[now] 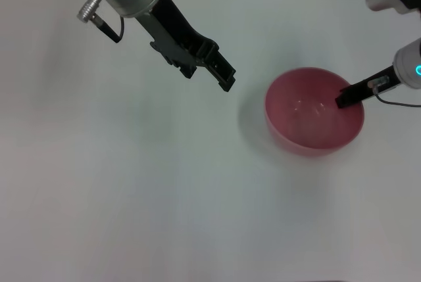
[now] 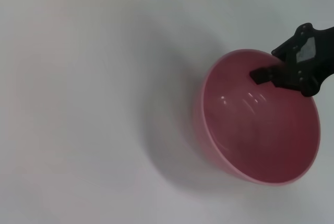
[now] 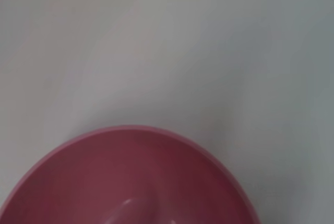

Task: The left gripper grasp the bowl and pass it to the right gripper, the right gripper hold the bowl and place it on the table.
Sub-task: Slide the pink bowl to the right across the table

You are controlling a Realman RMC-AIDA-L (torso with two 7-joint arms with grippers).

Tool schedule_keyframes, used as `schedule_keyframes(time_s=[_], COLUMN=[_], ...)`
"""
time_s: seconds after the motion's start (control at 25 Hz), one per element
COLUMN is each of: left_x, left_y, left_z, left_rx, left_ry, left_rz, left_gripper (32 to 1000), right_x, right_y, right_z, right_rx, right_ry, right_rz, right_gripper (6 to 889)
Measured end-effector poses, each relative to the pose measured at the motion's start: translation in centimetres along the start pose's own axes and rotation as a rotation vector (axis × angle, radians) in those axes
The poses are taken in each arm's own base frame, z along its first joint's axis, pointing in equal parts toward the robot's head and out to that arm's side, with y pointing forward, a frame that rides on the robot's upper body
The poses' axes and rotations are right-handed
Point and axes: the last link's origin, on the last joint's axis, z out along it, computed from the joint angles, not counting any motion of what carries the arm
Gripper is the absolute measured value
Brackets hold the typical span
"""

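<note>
The pink bowl [image 1: 309,114] sits right of centre in the head view, upright, with a soft shadow on its left. My right gripper [image 1: 343,100] reaches in from the right and is shut on the bowl's right rim, one black finger inside the wall. The left wrist view shows the bowl [image 2: 261,135] with that right gripper [image 2: 261,73] on its rim. Only the bowl's rim and inside [image 3: 130,182] fill the lower part of the right wrist view. My left gripper [image 1: 227,77] hangs open and empty to the bowl's left, apart from it.
The white table [image 1: 131,196] spreads bare around the bowl on the left and in front. Its far edge runs along the top of the head view. I cannot tell whether the bowl rests on the table or hangs just above it.
</note>
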Motion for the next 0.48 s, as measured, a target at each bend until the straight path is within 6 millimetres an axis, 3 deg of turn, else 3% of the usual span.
schedule_keyframes(time_s=[0.48], left_x=[0.0], left_y=[0.03], left_z=[0.03], left_rx=[-0.001], left_ry=[0.0], left_rz=[0.001], left_gripper=[861], right_x=[-0.06], right_y=[0.0], right_z=[-0.08], right_rx=[-0.001], right_ry=[0.007], right_rz=[0.005], right_gripper=[102])
